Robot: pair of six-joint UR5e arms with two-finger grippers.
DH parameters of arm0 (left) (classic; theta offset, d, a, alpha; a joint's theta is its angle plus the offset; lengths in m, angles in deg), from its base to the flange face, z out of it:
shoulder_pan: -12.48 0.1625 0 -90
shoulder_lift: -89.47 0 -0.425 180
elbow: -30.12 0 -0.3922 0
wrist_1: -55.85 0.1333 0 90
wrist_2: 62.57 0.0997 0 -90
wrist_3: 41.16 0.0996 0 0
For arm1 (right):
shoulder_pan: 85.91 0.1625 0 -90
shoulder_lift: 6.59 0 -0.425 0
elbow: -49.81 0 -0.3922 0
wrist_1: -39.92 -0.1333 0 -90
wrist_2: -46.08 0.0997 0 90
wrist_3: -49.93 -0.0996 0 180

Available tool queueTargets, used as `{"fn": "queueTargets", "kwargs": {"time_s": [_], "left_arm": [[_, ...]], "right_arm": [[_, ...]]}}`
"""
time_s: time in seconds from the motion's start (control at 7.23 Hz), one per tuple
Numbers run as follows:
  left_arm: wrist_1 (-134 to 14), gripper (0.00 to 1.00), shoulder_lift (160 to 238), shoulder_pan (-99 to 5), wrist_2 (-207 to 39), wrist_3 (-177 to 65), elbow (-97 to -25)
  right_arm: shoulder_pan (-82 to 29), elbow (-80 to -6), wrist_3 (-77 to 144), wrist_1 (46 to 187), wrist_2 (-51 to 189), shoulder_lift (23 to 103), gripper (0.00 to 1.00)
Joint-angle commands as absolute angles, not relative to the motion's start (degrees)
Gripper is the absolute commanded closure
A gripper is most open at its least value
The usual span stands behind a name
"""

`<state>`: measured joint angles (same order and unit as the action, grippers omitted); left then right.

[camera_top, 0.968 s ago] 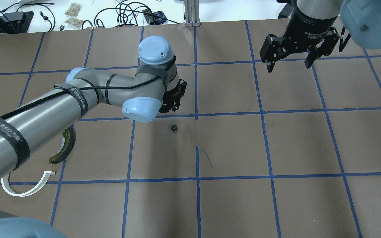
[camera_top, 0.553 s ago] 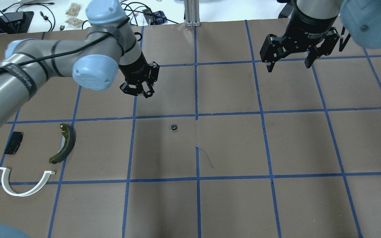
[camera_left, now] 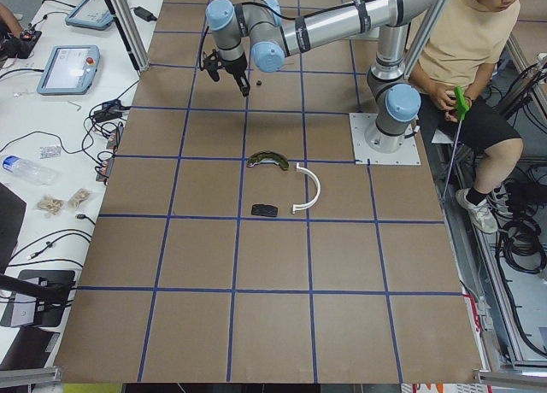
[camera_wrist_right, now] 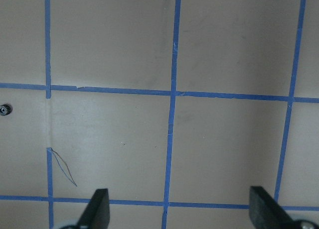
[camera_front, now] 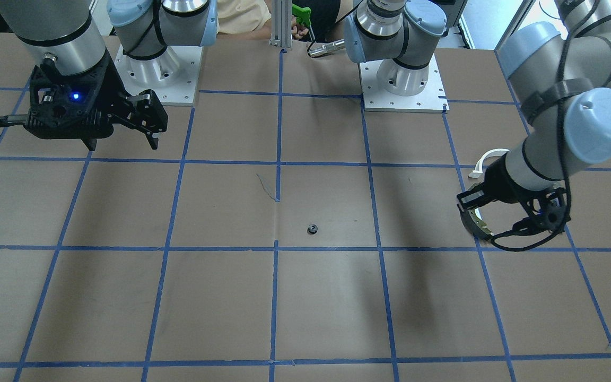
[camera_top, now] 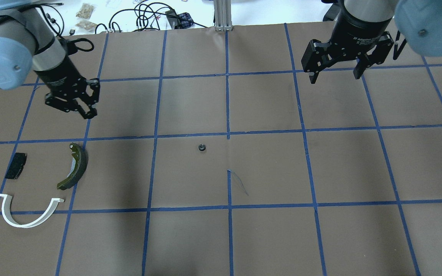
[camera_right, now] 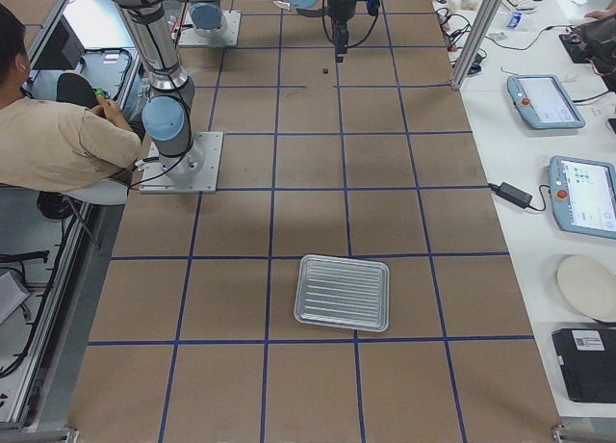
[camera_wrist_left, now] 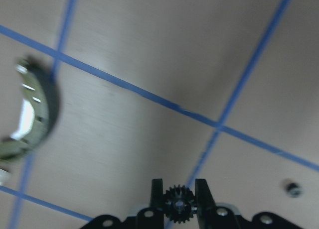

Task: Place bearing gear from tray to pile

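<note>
Beyond the brake shoe, left arm aloft, fingers tight around bearing gear.

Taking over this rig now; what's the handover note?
Left claw: shut on a small black toothed gear, above the table.
Right claw: open, holding nothing.
Pile: white half-ring arc, dark curved brake shoe, black rectangular pad.
Silver ribbed tray: table's right end.
Done: gear picked up.
To do: set it by the pile.
Another small black gear lies mid-table.

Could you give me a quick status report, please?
Left gripper shut on gear, hovering by brake shoe. Right gripper open, empty. Second small gear loose mid-table.
</note>
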<state>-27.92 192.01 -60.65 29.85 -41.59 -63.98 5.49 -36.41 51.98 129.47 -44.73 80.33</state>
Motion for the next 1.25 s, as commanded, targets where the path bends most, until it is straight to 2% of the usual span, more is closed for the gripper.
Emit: {"fn": "queueTargets", "kwargs": {"time_s": [0.0,0.42,0.55,0.69,1.11], "left_arm": [[-24.86,1.00,193.70,-48.65,32.97,-20.86,-66.37],[-3.19,1.00,195.55,-43.51,33.23,-13.12,-80.92],[-2.69,0.68,195.30,-43.42,33.15,-13.21,-82.80],[-3.47,0.01,194.60,-43.42,33.32,-13.21,-82.91],[-6.01,0.00,191.53,-49.27,33.32,-19.76,-82.47]], "right_arm": [[5.50,-36.41,51.95,129.48,-44.63,80.33,0.00],[5.59,-36.41,51.86,129.48,-44.45,80.33,0.00],[5.59,-36.41,51.86,129.56,-44.45,80.33,0.00],[5.59,-36.41,51.86,129.56,-44.45,80.33,0.00],[5.59,-36.41,51.95,129.56,-44.54,80.33,0.00]]}}
